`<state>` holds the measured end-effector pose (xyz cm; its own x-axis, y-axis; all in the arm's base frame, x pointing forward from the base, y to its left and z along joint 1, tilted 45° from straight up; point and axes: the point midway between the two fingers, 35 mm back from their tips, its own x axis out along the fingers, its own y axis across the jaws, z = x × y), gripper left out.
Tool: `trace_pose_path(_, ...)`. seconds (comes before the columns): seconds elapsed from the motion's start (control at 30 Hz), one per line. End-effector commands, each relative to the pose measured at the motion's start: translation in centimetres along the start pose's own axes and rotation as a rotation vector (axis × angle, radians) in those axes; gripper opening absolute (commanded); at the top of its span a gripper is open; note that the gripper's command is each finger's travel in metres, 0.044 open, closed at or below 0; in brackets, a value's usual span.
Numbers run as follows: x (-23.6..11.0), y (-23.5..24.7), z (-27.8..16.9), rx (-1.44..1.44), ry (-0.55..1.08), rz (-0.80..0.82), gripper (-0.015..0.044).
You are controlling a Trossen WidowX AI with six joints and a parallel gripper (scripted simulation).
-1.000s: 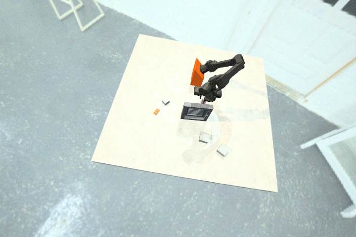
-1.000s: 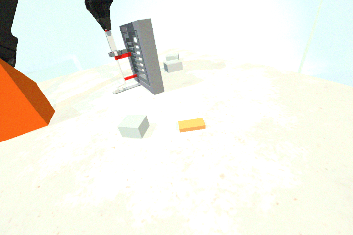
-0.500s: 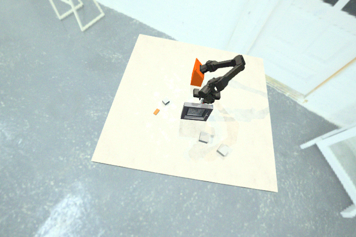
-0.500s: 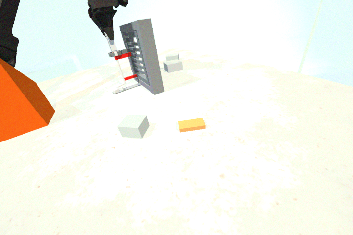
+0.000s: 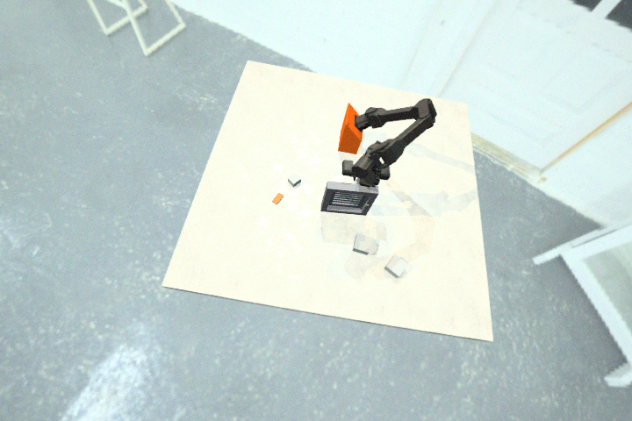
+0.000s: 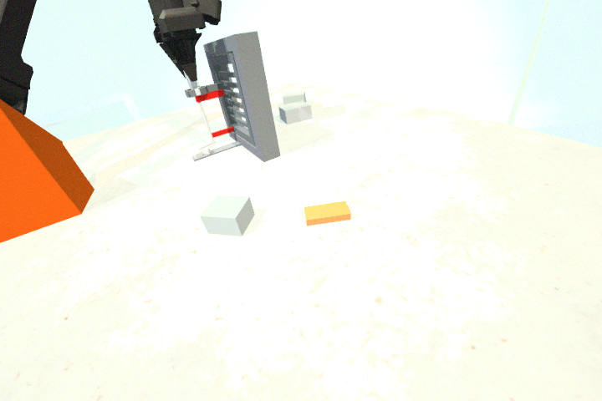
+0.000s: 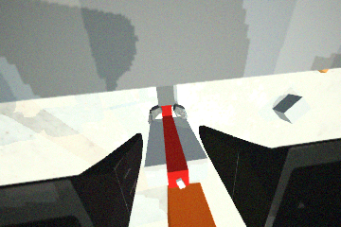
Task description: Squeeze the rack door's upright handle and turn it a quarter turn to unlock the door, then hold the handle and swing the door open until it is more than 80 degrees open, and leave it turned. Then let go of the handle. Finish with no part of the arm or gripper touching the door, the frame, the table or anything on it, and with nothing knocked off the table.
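The grey rack frame [image 5: 344, 186] [image 6: 260, 94] [image 7: 188, 43] stands upright on the pale table. Its slatted door looks closed. The door's upright handle [image 6: 206, 118] [image 7: 174, 147] stands out from the face on red and grey brackets, and its red top shows in the wrist view. My gripper [image 6: 191, 79] [image 7: 170, 133] points down over the upper end of the handle. Its fingers are open, one on each side of the handle, with gaps visible in the wrist view. In the top view the arm hides the fingertips and handle.
An orange box [image 5: 350, 141] [image 6: 32, 180] stands by the arm's base. A grey block [image 5: 294, 179] [image 6: 227, 215] [image 7: 294, 110] and a small orange block [image 5: 277, 198] [image 6: 327, 213] lie to one side of the rack. Two more grey blocks [image 5: 362, 244] [image 5: 397, 266] lie behind it.
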<state>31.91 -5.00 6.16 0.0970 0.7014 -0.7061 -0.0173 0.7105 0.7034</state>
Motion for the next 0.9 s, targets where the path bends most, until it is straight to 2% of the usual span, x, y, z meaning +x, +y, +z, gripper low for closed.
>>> trace_pose_path(0.0,-0.02,0.08,0.06,0.002,-0.008,0.000,0.0181)
trace_pose_path(0.1,-0.02,0.08,0.06,0.002,-0.008,0.000,0.0103)
trace_pose_path(0.53,-0.02,0.08,0.06,0.002,-0.008,0.000,0.0016)
trace_pose_path(0.7,-0.02,0.08,0.06,-0.031,-0.008,0.000,0.0014)
trace_pose_path(0.87,-0.02,0.08,0.06,-0.268,-0.008,-0.001,0.0014)
